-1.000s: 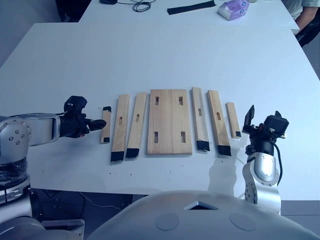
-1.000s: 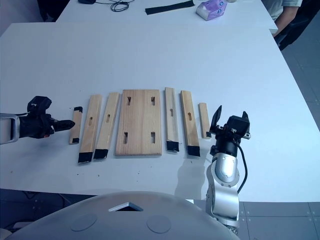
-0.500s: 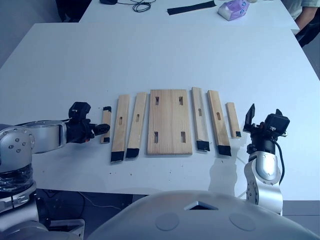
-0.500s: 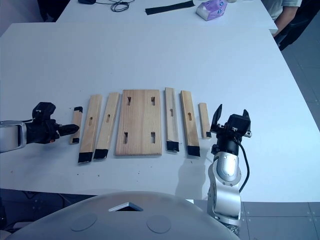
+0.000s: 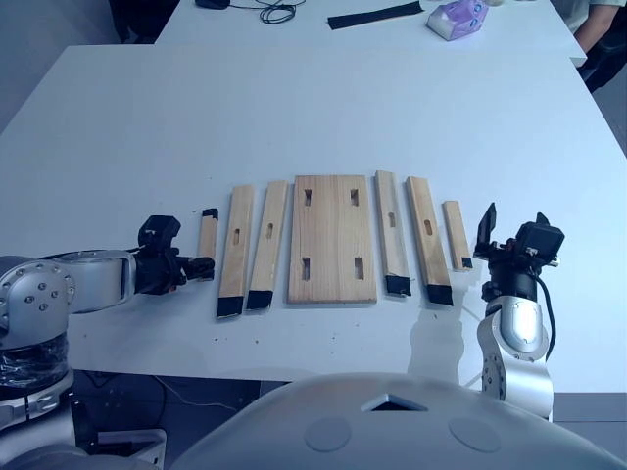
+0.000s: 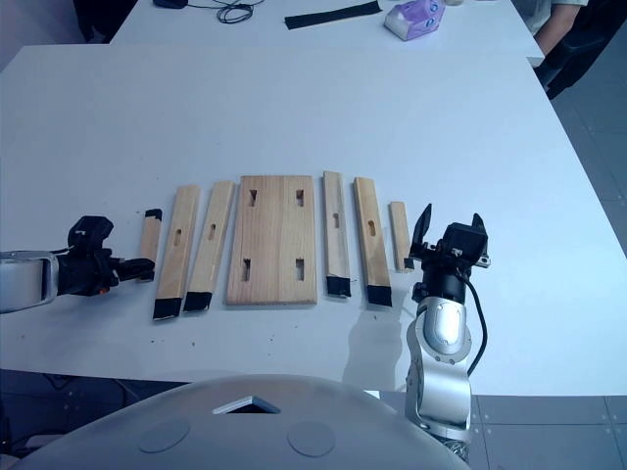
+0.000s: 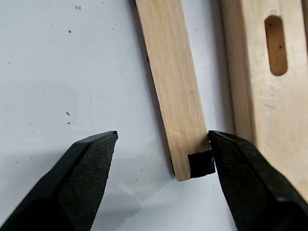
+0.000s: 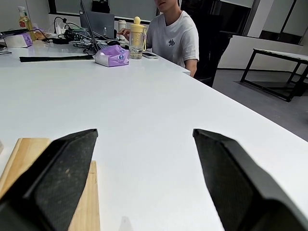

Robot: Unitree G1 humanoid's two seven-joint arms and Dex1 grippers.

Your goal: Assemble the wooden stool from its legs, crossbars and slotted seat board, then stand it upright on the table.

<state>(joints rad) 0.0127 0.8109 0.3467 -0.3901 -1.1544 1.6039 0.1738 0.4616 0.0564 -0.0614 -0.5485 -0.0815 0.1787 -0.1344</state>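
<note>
The slotted seat board [image 5: 333,238] lies flat mid-table. Two long legs [image 5: 235,250] [image 5: 267,243] lie left of it and two more [image 5: 391,233] [image 5: 427,239] on its right. A short crossbar [image 5: 207,244] lies at the far left and another [image 5: 456,234] at the far right. My left gripper [image 5: 201,264] is low on the table and open. It straddles the near, black-tipped end of the left crossbar [image 7: 173,86], which sits close to one finger [image 7: 250,178]. My right gripper [image 5: 511,233] points forward, nearly level, open and holding nothing, just right of the right crossbar.
The table's front edge [image 5: 294,370] runs close below the parts. Behind stands a second table with a black strip [image 5: 375,15], a purple tissue pack [image 5: 457,18] and cables [image 5: 277,11]. Bare white tabletop stretches beyond the parts.
My left gripper has slid along the left crossbar toward the table's near edge and now straddles its near end. The right arm and all the wooden parts have stayed put.
</note>
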